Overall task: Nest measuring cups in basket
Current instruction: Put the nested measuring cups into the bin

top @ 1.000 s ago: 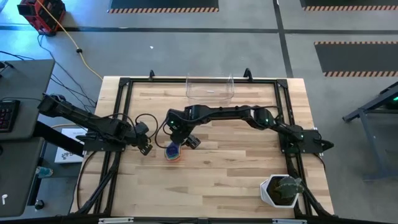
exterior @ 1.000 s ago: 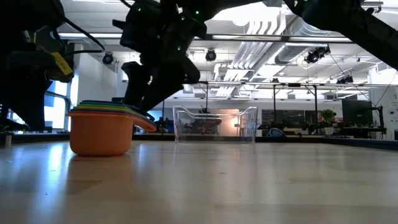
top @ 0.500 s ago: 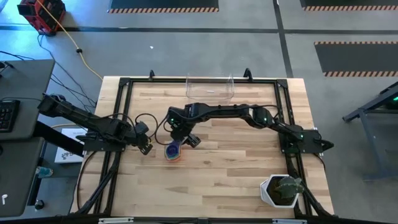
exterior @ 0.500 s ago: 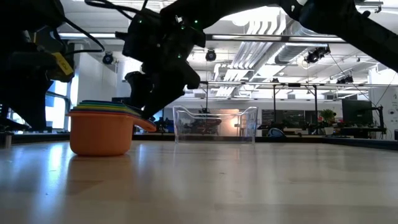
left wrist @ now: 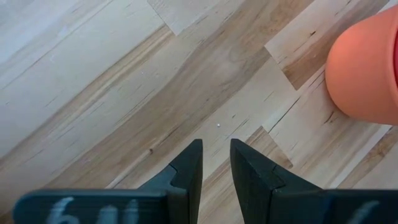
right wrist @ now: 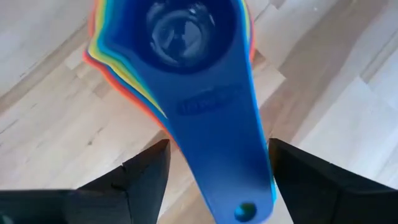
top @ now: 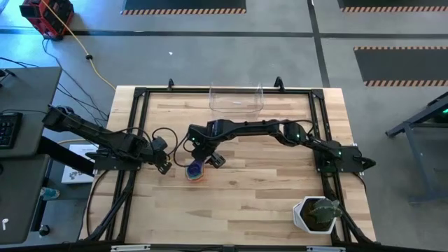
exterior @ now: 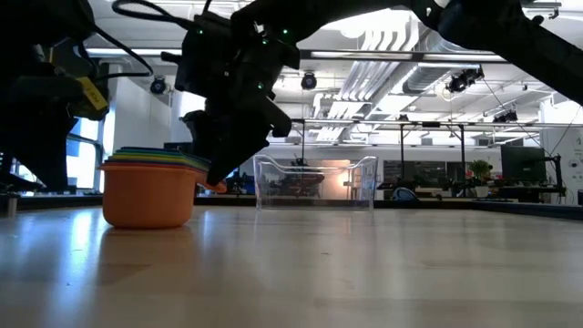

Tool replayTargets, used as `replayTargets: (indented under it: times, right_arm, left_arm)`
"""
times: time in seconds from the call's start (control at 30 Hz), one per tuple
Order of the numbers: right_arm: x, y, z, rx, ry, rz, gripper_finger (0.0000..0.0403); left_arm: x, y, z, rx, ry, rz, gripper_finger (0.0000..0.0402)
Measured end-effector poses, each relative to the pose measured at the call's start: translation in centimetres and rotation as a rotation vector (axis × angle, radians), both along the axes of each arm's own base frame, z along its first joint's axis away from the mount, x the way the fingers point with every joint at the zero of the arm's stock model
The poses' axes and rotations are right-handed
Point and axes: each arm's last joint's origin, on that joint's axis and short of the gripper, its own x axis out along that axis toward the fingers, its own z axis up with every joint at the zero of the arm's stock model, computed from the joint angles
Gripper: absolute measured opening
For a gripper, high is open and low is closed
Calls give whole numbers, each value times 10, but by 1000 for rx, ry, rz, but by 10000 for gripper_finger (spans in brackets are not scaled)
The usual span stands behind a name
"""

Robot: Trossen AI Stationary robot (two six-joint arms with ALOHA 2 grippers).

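Observation:
The measuring cups [top: 195, 170] stand nested in one stack on the table left of centre, base down, the orange one [exterior: 148, 191] outermost and the blue one [right wrist: 186, 28] on top. Their handles [right wrist: 217, 118] fan out together. My right gripper [right wrist: 217, 168] is open and slants down over them, one finger on each side of the handles, close beside them. My left gripper [top: 166, 166] hovers left of the stack, its fingers [left wrist: 216, 146] a narrow gap apart with nothing between them. The clear basket [top: 236, 99] stands at the far edge.
A white pot with a green plant [top: 316, 215] stands at the near right corner. A black frame [top: 143, 94] runs round the table top. Bare wood lies between the stack and the basket [exterior: 315, 182].
My right gripper has sunk a little over the cups' handles and rolled slightly about its own line, so that in the low view it now hides most of the orange handle. It has stayed open. The stack has not moved.

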Motion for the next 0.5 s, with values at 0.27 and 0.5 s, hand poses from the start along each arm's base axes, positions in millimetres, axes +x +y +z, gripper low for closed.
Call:
replayTargets:
  times: [0.27, 0.5]
  right_arm:
    - [1, 16, 0, -38, -1, 19, 244]
    - [1, 19, -1, -138, -3, 16, 243]
  left_arm:
    - [0, 0, 0, 0, 0, 0, 74]
    - [0, 0, 0, -1, -1, 0, 74]
